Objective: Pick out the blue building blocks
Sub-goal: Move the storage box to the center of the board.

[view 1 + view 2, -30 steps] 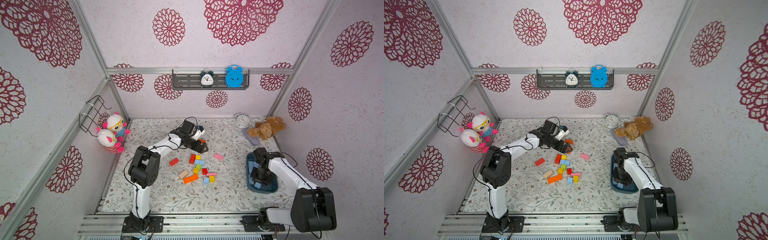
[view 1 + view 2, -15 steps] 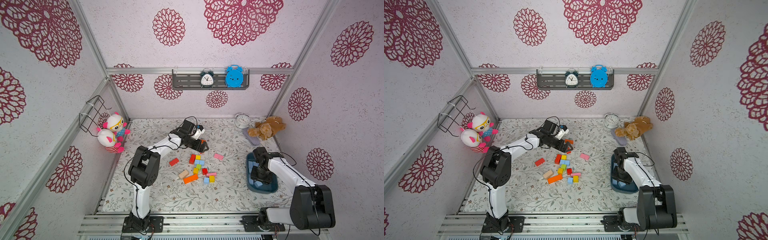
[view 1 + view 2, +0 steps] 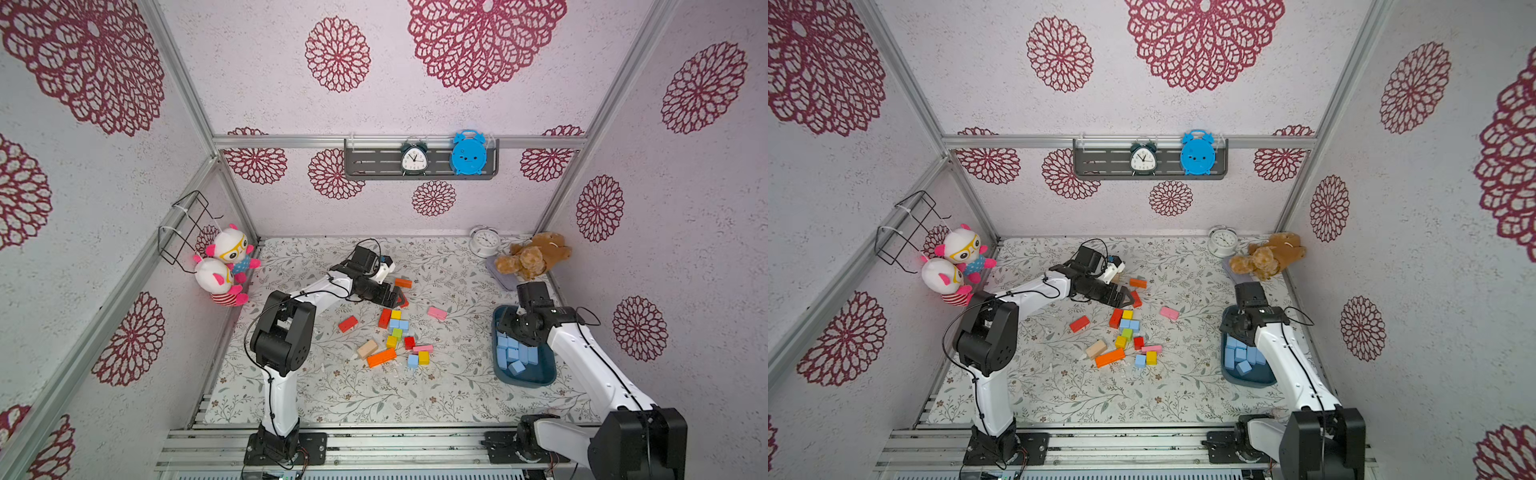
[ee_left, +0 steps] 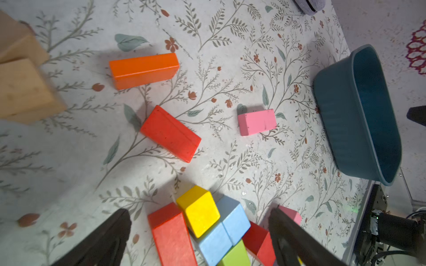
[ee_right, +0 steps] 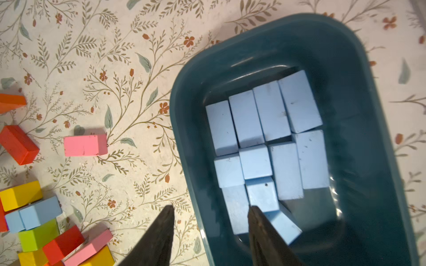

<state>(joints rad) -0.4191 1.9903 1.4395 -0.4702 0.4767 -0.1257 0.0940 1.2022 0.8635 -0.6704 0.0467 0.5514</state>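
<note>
The left arm [image 3: 320, 291] rises upright from its base at the near edge, folds sharply at the elbow and stretches its white forearm away from the base and inward. Its wrist bends so that the left claw [image 4: 199, 215] points low and slanting down, jaws spread wide with nothing gripped between them. The right arm [image 3: 582, 353] runs outward to the right from its own near base, folds sharply at the elbow and slants back away and inward, wrist turned down. The right claw [image 5: 211, 208] points downward, jaws partly apart, holding nothing.
</note>
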